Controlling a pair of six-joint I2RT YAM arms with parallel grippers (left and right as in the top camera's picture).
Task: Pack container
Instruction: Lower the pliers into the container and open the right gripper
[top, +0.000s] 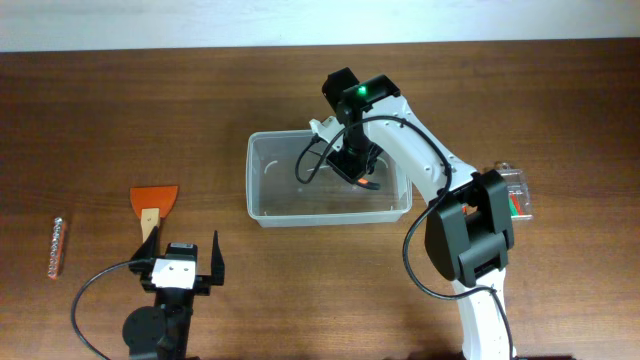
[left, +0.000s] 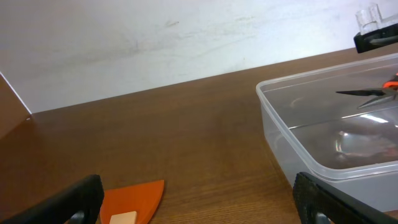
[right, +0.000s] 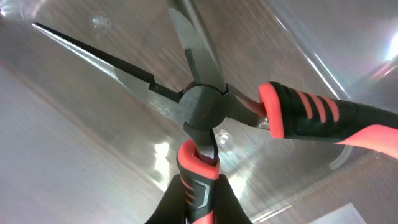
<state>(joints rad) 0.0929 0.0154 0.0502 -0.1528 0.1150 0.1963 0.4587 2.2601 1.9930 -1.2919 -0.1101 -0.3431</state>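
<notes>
pliers (right: 202, 106) hang in the container (top: 252, 185), one handle clenched in right claw (top: 357, 168); lower flat before letting go; left claw (top: 183, 248) released.

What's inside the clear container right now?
Only red-and-black pliers, nose spread, held by one handle in the right gripper. The visible container floor is bare; the patch under that gripper is covered in the overhead view.

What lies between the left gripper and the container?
Nothing: in the overhead view only bare table separates the left gripper from the container. The orange scraper lies on the gripper's side away from the container.
</notes>
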